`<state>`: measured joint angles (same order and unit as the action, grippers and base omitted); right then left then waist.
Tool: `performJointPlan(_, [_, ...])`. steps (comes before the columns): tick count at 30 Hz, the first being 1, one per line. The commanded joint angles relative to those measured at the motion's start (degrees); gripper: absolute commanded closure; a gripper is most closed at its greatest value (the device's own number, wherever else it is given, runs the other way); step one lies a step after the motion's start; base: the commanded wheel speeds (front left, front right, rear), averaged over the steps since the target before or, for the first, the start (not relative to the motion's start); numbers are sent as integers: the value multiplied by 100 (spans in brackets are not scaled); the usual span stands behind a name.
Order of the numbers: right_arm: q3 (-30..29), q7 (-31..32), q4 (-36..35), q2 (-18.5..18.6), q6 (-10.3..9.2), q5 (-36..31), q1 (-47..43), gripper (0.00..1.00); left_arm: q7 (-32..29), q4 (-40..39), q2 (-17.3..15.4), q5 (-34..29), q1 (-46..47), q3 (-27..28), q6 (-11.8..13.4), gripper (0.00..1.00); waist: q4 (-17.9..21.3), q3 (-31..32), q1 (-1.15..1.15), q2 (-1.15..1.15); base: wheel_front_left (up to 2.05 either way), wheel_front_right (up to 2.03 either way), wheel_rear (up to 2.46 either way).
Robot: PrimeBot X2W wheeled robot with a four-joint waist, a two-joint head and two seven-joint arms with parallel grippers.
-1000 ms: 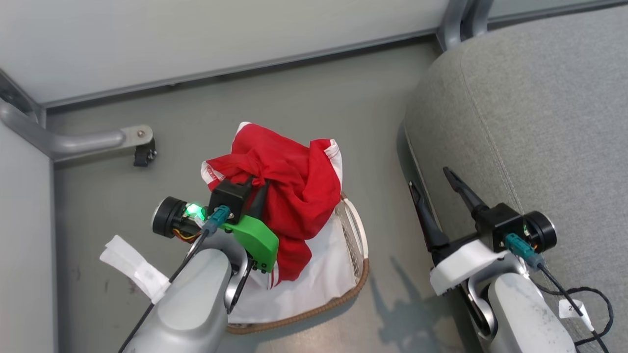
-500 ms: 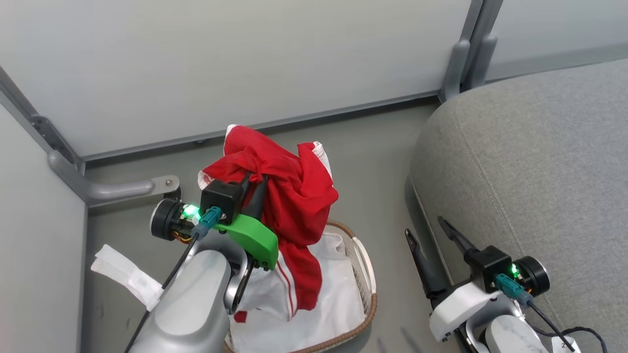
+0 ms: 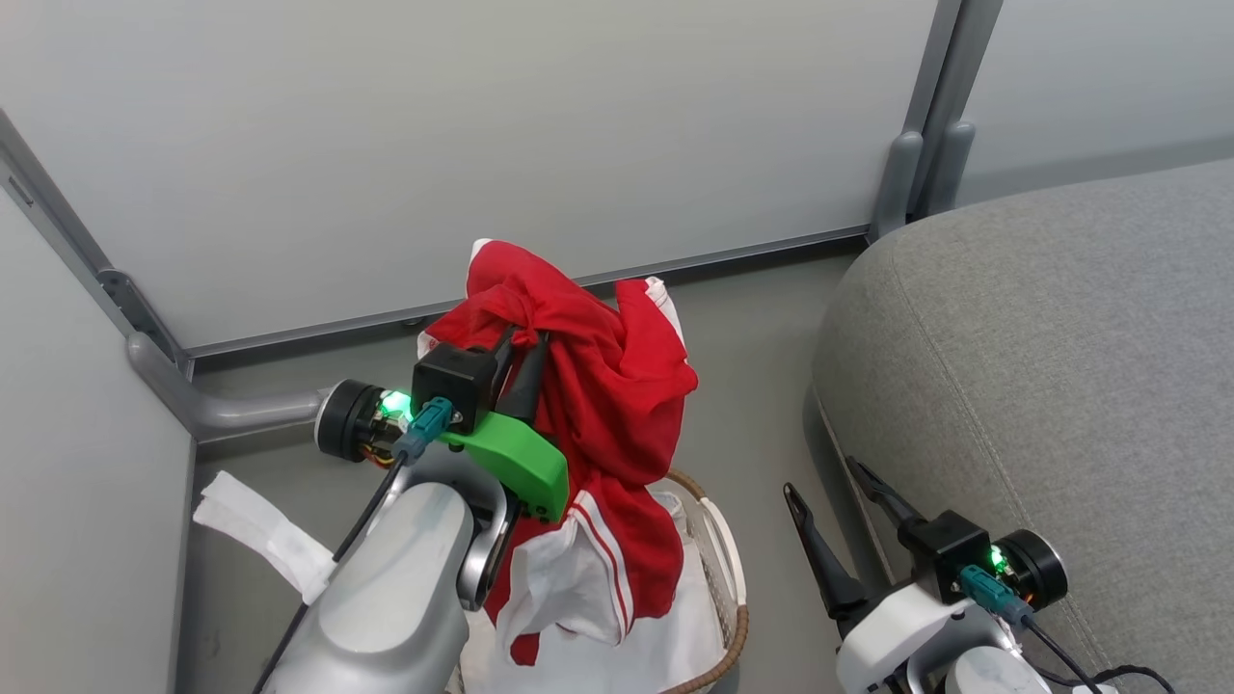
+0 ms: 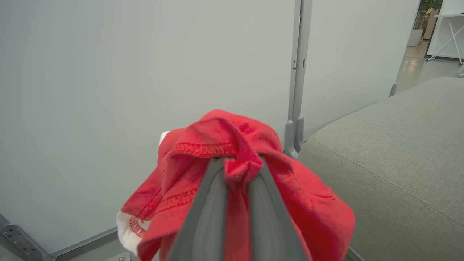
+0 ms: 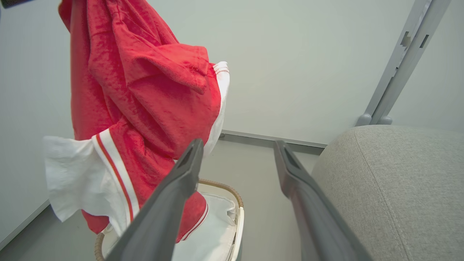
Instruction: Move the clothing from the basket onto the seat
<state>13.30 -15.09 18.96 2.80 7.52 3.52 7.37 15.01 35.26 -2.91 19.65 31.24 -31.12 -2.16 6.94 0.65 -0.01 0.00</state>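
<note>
Clothing (image 3: pixel 598 386) hangs over basket (image 3: pixel 735 617) rim; open floor (image 3: pixel 752 386) before seat (image 3: pixel 1060 337) edge.

The clothing (image 5: pixel 145 83) is soft, fuzzy red cloth. The seat (image 3: pixel 1060 366) is matt grey woven fabric. The basket (image 3: pixel 742 622) is woven, with a brown rim and white cloth lining.

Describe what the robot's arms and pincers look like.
Left forearm and right forearm are pale grey. The left pincer has dark fingers, a green bracket, black housing, teal connector and green light. The right pincer matches, with a white bracket.
</note>
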Motion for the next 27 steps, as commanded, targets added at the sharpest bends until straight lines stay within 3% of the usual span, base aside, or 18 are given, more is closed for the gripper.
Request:
performJointPlan(1, [19,-12,1,24,-6,-35,-80,0,24,-10,-6,37,110,-10,28,100,6,-10,1,0,0,0,0])
performJointPlan(7, [401,-13,-59,22,-6,-61,46,0,24,14,-5,115,120,-103,57,100,4,-78,1,0,0,0,0])
performJointPlan(18, [1779,-12,139,23,-6,271,898,0,25,-22,-8,254,243,-278,38,100,-111,-250,1,0,0,0,0])
performJointPlan(27, [2123,-13,717,22,-6,357,1502,0,25,-107,-8,486,577,-697,55,100,-399,-446,1,0,0,0,0])
